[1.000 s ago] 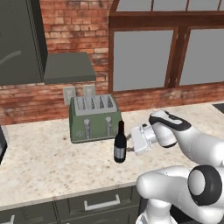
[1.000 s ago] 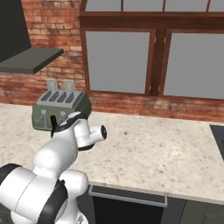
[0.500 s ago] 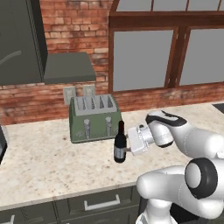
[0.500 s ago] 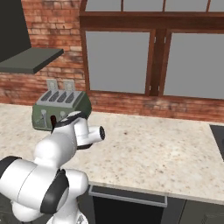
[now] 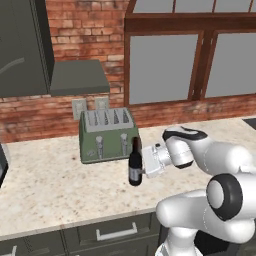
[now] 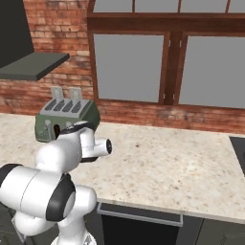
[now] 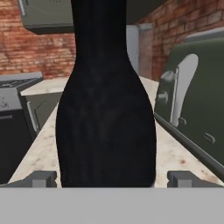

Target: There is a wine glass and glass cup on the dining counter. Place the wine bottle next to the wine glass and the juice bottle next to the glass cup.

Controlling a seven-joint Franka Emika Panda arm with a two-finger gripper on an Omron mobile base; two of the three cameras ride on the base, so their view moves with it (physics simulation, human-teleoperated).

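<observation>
Wine bottle [image 5: 135,163] stands upright on the wall counter [image 5: 45,190] just before the toaster [image 5: 108,134], between the parted fingers of the gripper [image 5: 141,168], which are not yet clamped; closing off-centre, in my judgement, could tip it against the toaster.

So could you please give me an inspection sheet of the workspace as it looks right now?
Surface: beige speckled wall counter, dark drawers below.
Job's things: wine bottle upright on the counter, in front of the toaster's right end; its dark body fills the middle of the hand view.
Clutter: green four-slot toaster at the brick wall.
Grippers: gripper level with the bottle's body, fingertips on both sides of it, open, touching and pushing it.
Cables: nothing seen.
Surroundings: brick wall, wood-framed window, grey range hood, wall outlets above the toaster.
</observation>
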